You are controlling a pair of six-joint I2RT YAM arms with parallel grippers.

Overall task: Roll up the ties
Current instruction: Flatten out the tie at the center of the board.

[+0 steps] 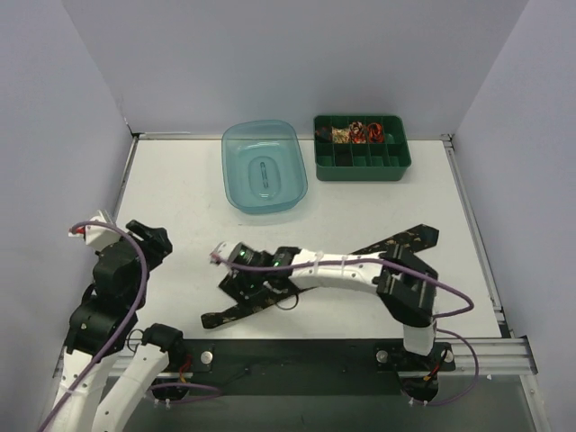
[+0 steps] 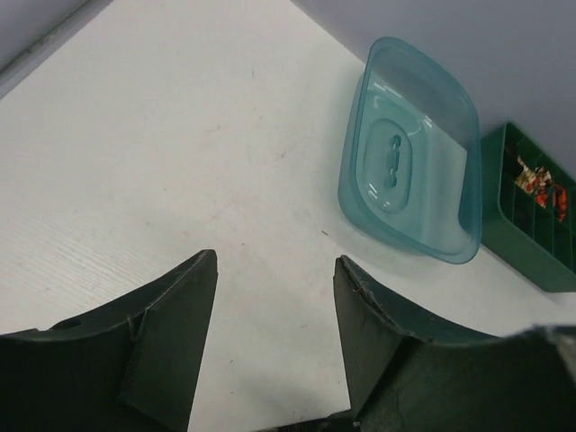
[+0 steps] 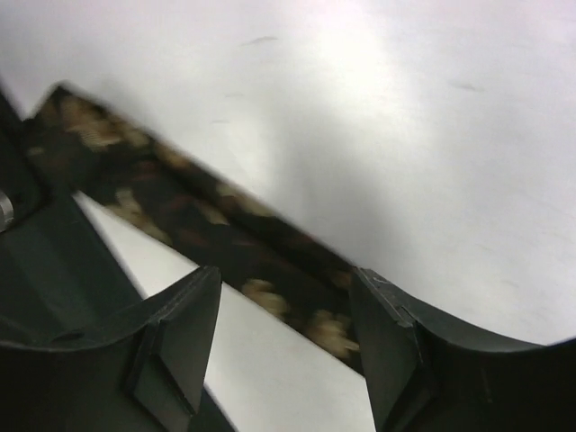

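The black patterned tie (image 1: pixel 409 239) lies fairly straight diagonally across the worktop, from near the front edge towards the right side. The right hand (image 3: pixel 283 301) hovers over it, jaws parted and gripping nothing. The left hand (image 2: pixel 274 270) hangs open and empty near the left edge. The cloth looks limp, light and probably slippery (it would sag and slide), so it seems best pinched flat at one end.

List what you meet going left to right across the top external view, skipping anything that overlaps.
left pincer → teal tub → green divided tray
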